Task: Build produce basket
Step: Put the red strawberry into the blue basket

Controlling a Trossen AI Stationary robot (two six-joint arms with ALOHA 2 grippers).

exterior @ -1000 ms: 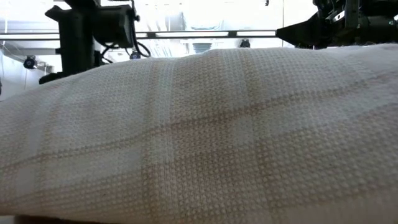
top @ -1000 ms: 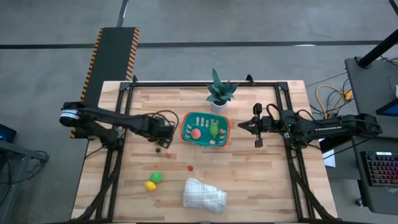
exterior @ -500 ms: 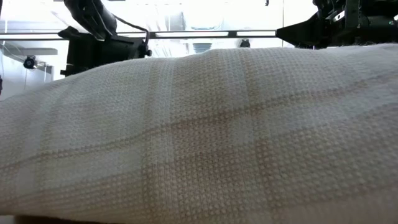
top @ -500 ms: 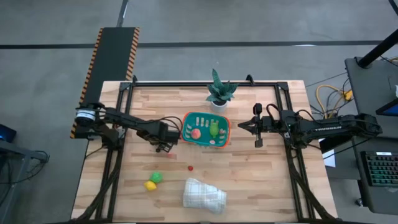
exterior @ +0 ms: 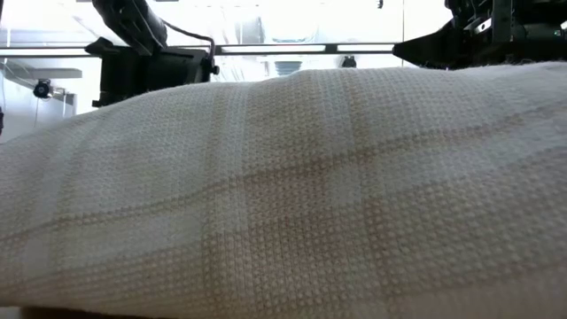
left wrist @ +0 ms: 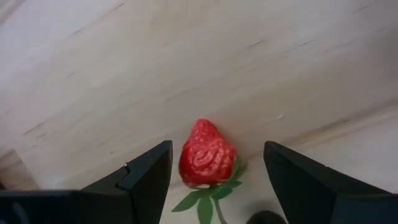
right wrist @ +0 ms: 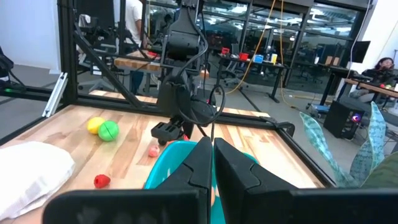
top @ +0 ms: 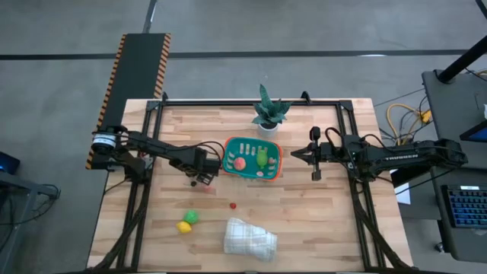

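left hand (left wrist: 214,180) low over counter (top: 319,221), fingers apart around strawberry (left wrist: 207,154), not yet clamped. basket (top: 252,158) just beside. risk: berry small, may squirt out or roll if fingers close off-centre. right hand (top: 316,156) shut, waits beside basket.

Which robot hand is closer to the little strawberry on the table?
The left. The left gripper hangs right over the strawberry, open fingers on either side of it. The right gripper waits shut on the far side of the basket.
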